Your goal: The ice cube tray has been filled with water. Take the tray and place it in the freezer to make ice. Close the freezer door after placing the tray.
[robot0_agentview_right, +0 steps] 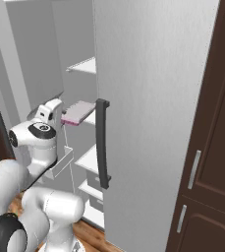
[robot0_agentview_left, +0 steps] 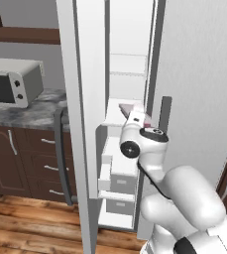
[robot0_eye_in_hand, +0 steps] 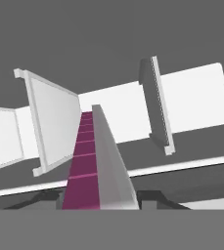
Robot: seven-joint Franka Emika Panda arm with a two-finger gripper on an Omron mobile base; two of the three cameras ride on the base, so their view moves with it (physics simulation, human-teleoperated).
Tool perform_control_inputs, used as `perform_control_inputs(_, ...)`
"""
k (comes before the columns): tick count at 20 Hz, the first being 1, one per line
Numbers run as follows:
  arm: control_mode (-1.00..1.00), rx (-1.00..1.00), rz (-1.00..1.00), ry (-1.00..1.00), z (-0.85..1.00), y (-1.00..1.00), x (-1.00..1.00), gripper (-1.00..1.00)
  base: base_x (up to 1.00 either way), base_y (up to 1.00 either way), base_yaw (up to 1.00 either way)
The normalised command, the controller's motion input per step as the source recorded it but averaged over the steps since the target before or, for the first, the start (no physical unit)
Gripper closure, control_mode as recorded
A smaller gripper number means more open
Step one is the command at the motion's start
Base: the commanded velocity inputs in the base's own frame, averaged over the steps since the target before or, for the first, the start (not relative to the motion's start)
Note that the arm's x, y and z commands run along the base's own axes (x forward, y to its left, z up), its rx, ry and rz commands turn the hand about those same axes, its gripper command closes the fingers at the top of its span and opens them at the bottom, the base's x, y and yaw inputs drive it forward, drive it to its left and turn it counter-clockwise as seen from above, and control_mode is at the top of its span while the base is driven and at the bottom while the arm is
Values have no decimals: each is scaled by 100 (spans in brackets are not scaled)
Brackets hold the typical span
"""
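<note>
The freezer (robot0_agentview_left: 127, 74) stands open, with white shelves and drawers inside. Its freezer door (robot0_agentview_left: 80, 149) is swung out to the left, edge-on to me. My gripper (robot0_agentview_right: 60, 116) reaches into the opening at mid height and is shut on one end of the ice cube tray (robot0_agentview_right: 78, 112). The pale pinkish tray (robot0_agentview_left: 131, 111) sticks forward over a white shelf (robot0_agentview_left: 116, 113); I cannot tell whether it touches it. In the hand view the tray (robot0_eye_in_hand: 86, 161) runs away from my gripper (robot0_eye_in_hand: 101, 200), turned on edge, showing magenta cells and a grey rim.
The plain right fridge door (robot0_agentview_right: 153, 98) with its dark bar handle (robot0_agentview_right: 102, 142) sits close to the right of the arm. White drawers (robot0_agentview_left: 121, 183) lie below the shelf. A toaster oven (robot0_agentview_left: 13, 82) stands on the marbled counter (robot0_agentview_left: 21, 111). Dark brown cabinets (robot0_agentview_right: 207, 147) flank the fridge.
</note>
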Motion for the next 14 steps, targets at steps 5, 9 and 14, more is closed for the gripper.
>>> perform_control_inputs(5,-100,0,0,3,-5,0,47,100,0,0,0)
perform_control_inputs(9,-100,0,0,2,-12,0,34,100,0,0,0)
perform_control_inputs(14,-100,0,0,5,-12,0,35,100,0,0,0)
